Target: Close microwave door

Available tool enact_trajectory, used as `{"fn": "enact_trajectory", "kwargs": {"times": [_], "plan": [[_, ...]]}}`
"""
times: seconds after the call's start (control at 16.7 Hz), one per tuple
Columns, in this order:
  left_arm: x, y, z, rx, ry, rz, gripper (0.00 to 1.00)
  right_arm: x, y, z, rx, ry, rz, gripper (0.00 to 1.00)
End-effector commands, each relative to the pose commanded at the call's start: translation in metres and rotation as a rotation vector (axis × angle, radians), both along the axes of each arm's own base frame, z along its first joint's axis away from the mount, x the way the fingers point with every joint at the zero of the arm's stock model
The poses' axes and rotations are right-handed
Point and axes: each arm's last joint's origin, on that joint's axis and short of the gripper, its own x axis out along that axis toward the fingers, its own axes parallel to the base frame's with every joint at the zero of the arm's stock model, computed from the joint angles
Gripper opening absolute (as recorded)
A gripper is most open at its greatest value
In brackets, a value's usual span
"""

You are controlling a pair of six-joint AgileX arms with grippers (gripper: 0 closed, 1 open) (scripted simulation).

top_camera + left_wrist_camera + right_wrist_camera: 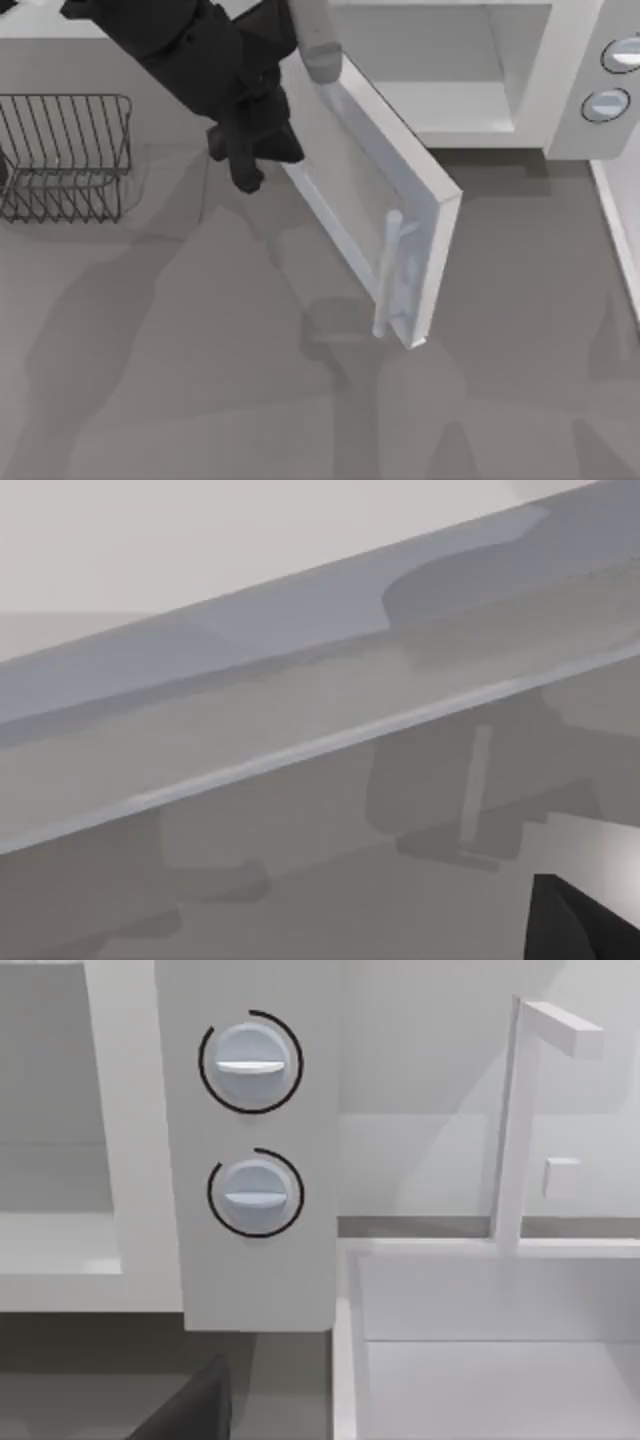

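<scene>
Grey table (200,400) takes up most of the top view, with soft shadows across it. Microwave (575,90), a big white box, sits at the table's far right; its pale cavity (450,60) is open to view and looks bare inside. Two round grey-blue knobs (250,1060) sit one above the other on its side panel, seen close from the right wrist view. Just beside the microwave on that view is a white sink basin (480,1360) with a white tap (515,1120) standing at its back rim.

Microwave door (370,200) hangs wide open, swung out from the left edge of the cavity and reaching toward the table's near side; greyish window in it, pale vertical bar handle (387,270) near its free edge. The left wrist view looks right along the door's slanted edge (300,710).

Dark wire rack (65,155) stands at the table's left, well apart from the door; nothing inside it that I can make out.

Left gripper (245,150), black, hovers just beside the door's window face near the hinge end, possibly touching it; finger spread can't tell, nothing seen held
</scene>
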Motion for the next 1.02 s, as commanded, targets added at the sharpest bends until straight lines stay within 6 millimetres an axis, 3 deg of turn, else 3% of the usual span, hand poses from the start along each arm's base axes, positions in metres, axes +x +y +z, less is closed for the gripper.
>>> {"fn": "enact_trajectory", "kwargs": {"times": [0.24, 0.54, 0.84, 1.02], "plan": [[0.0, -0.017, -0.001, 0.003, 0.006, -0.001, 0.0, 0.0, 0.0, 0.0, 0.0, 0.0, 0.0, 1.0], [0.0, -0.018, 0.0, 0.0, 0.001, 0.003, 0.0, 0.0, 0.0, 0.0, 0.0, 0.0, 0.0, 1.0], [-0.001, -0.036, 0.0, 0.001, 0.002, 0.003, 0.0, 0.0, 0.0, 0.0, 0.0, 0.0, 0.0, 1.0], [-0.001, -0.037, 0.0, 0.0, 0.001, 0.003, 0.0, 0.0, 0.0, 0.0, 0.0, 0.0, 0.0, 1.0]]}}
